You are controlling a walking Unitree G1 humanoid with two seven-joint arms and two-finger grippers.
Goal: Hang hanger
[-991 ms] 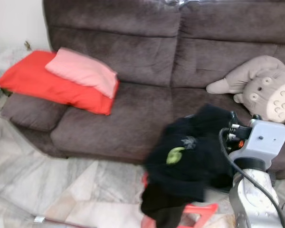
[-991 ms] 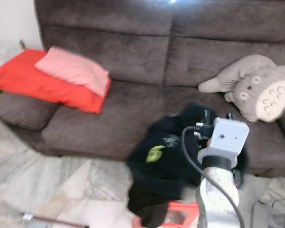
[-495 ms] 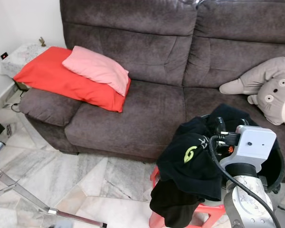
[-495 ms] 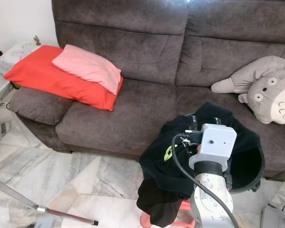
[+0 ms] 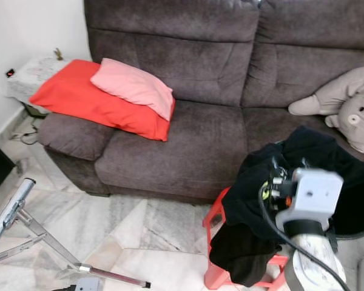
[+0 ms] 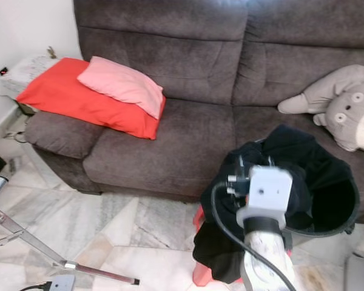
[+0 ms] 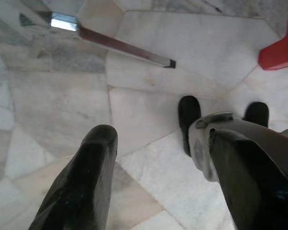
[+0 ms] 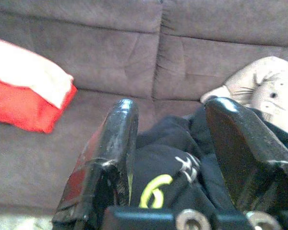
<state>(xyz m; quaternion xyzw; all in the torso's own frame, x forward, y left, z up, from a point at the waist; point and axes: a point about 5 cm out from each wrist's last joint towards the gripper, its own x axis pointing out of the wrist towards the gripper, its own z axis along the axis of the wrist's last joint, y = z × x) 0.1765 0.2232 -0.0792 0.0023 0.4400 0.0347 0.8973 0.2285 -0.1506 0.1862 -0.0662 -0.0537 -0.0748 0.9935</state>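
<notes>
The black garment [image 5: 303, 182] is heaped over the black basket [image 6: 327, 209] on the red stool [image 5: 221, 273], in front of the sofa [image 5: 188, 139]. No hanger can be made out in the folds. The right gripper [image 8: 175, 158] is lowered right at the heap, jaws spread and released, the cloth straight ahead between the fingers [image 8: 117, 143]. The left gripper [image 7: 158, 163] hangs over the floor [image 7: 62, 96], jaws apart and empty. Compared with a second ago, the camera has swung, bringing a metal stand [image 5: 24, 224] into view left of the stool.
</notes>
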